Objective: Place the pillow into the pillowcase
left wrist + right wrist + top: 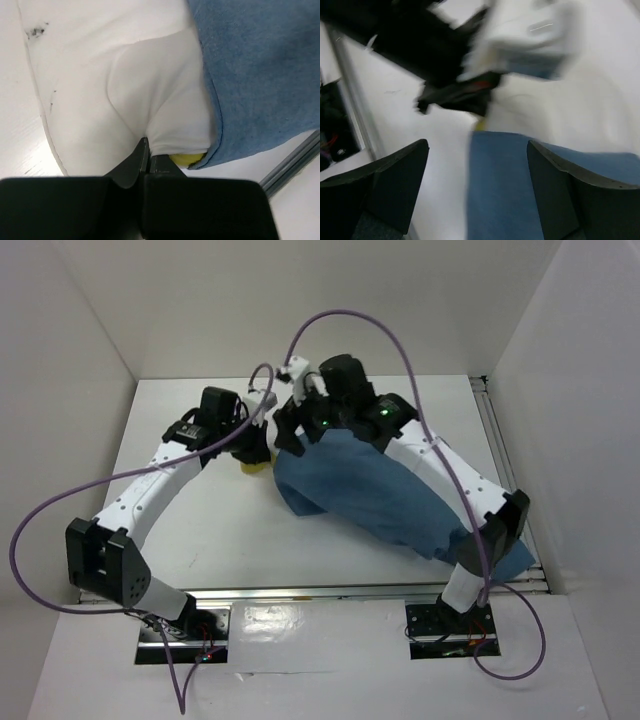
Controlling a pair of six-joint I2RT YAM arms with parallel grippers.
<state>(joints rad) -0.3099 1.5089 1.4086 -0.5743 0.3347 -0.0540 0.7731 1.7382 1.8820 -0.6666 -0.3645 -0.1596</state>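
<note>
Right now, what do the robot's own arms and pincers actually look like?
The left arm and right arm are slim white links joined by chunky black joints, each trailing a looping purple cable. Small green lights glow on the right one. The right gripper has broad, dark, curved fingers.

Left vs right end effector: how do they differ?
Left end effector is shut, pinching a fold of the pillow; right end effector is open, holding nothing. Left sits at the pillow's exposed end; right hovers over the pillowcase. Both are at the pillowcase's far end.
</note>
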